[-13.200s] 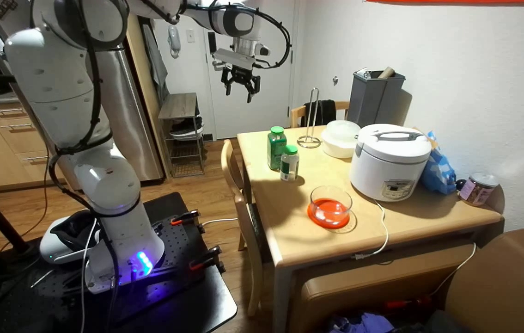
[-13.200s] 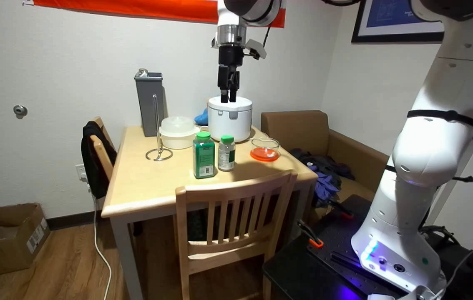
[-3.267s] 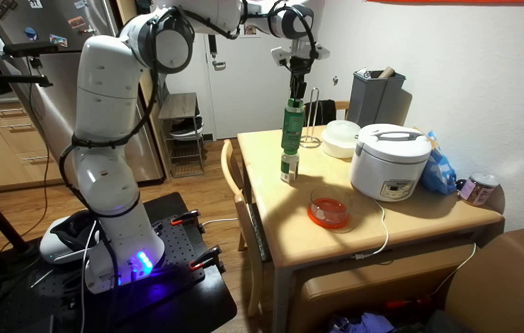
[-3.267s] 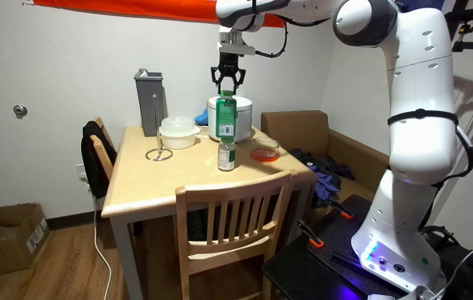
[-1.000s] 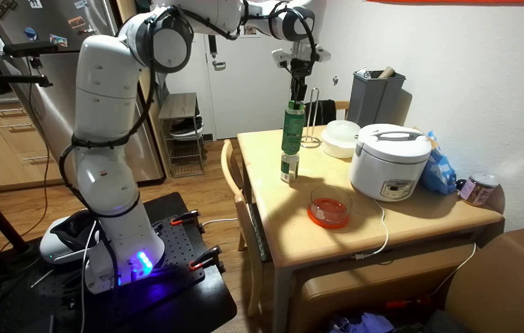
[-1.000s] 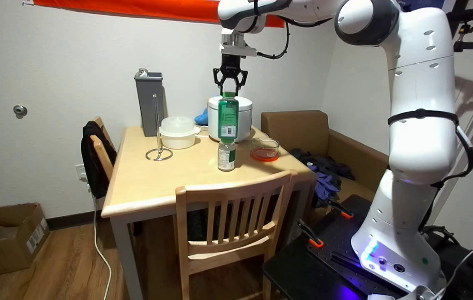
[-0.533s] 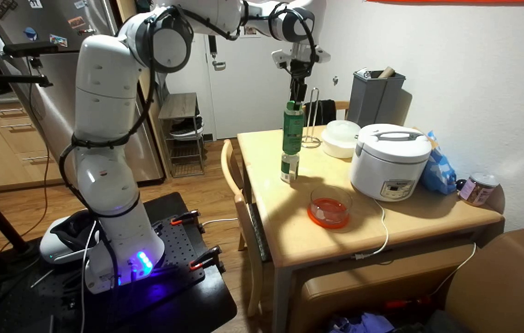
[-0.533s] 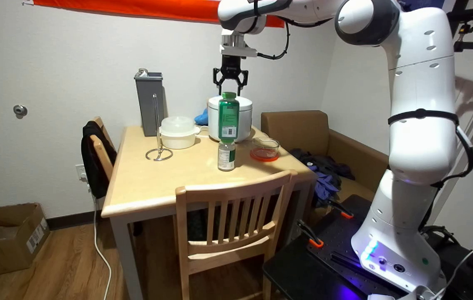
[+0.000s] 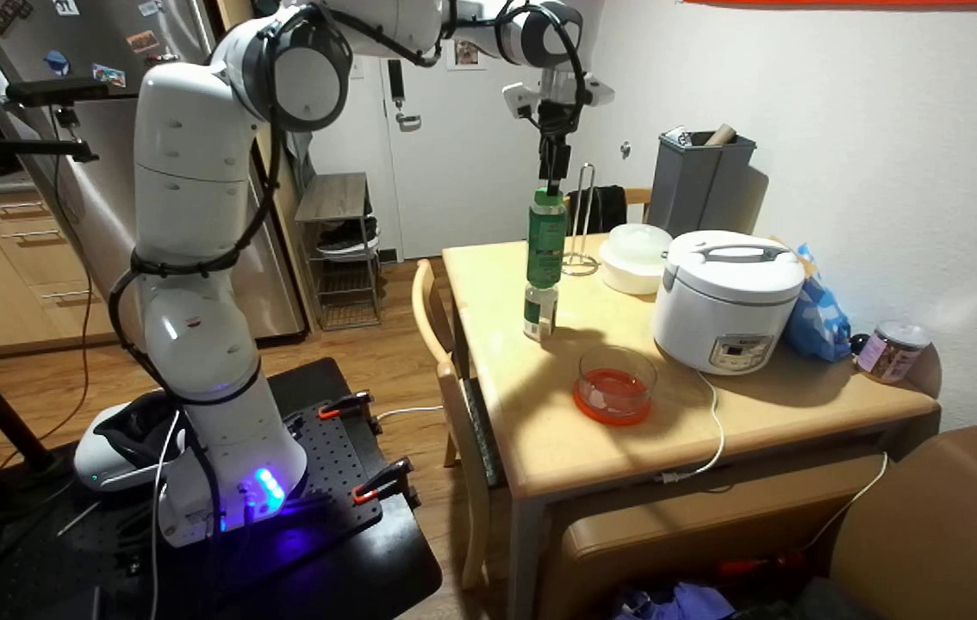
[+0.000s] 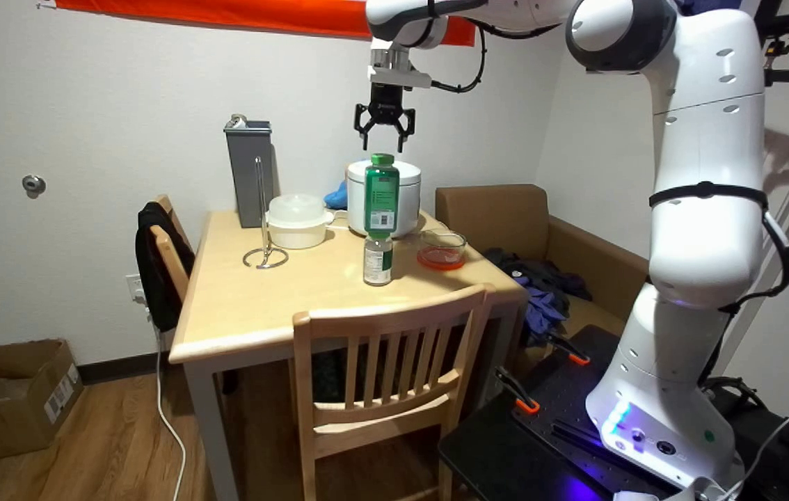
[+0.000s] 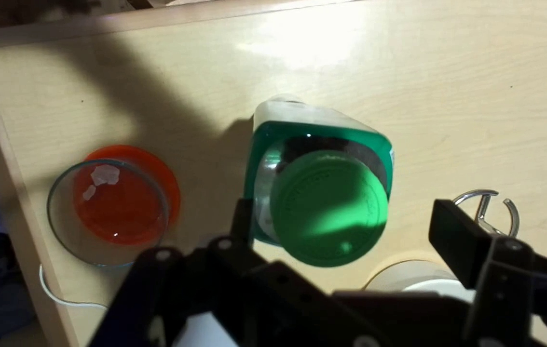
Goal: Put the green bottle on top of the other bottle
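Note:
The green bottle (image 9: 546, 245) stands upright on the cap of the other bottle (image 9: 540, 312), a smaller clear one with a dark green and white label. Both also show in an exterior view, the green bottle (image 10: 382, 198) above and the other bottle (image 10: 377, 263) resting on the table. My gripper (image 10: 383, 147) is open and empty, its fingertips just above the green cap and apart from it. In the wrist view the open gripper (image 11: 343, 224) has the green bottle's cap (image 11: 329, 207) between and below its fingers. The other bottle is mostly hidden there.
A glass bowl (image 9: 616, 383) on a red lid is near the stack. A metal stand (image 10: 266, 229), a lidded white container (image 10: 297, 223) and a white rice cooker (image 9: 725, 301) share the table (image 10: 248, 306). A wooden chair (image 10: 394, 320) stands at the table edge.
The green bottle went from the table beside the other bottle to on top of it. In the last second my gripper opened, let go of its cap and rose slightly.

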`<control>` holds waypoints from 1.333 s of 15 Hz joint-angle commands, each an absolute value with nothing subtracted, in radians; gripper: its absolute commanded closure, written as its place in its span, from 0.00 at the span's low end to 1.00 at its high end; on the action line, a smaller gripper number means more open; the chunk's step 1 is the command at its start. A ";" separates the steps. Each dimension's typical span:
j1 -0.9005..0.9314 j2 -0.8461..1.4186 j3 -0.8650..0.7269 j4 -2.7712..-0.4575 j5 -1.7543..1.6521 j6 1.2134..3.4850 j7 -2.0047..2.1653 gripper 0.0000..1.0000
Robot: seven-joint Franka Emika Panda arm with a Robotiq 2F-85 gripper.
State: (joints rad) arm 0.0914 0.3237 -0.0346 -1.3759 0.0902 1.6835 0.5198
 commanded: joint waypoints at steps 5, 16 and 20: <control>0.145 0.246 0.011 -1.376 0.038 1.679 0.533 0.00; 0.255 0.223 0.103 -1.416 -0.043 1.670 0.509 0.00; 0.267 0.197 0.116 -1.487 -0.021 1.682 0.519 0.00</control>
